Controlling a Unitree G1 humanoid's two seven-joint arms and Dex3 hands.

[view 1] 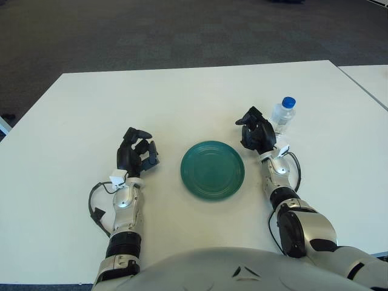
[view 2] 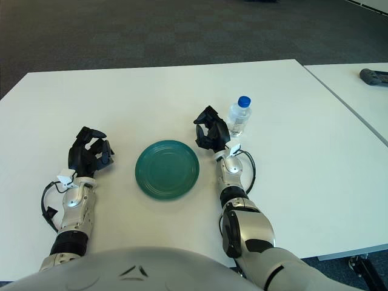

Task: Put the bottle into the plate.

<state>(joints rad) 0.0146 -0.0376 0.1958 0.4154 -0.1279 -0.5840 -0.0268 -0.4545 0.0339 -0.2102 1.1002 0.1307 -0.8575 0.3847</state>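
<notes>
A small clear water bottle (view 1: 282, 115) with a blue cap stands upright on the white table, to the right of and behind a round green plate (view 1: 213, 169). My right hand (view 1: 257, 132) is raised between the plate and the bottle, just left of the bottle and not holding it, its fingers loosely curled. The plate holds nothing. My left hand (view 1: 136, 153) shows to the left of the plate, fingers relaxed and holding nothing.
The white table (view 1: 182, 103) stretches wide around the plate. A second white table (view 2: 357, 91) stands to the right across a narrow gap, with a dark object (view 2: 374, 77) on it. Dark carpet lies beyond the far edge.
</notes>
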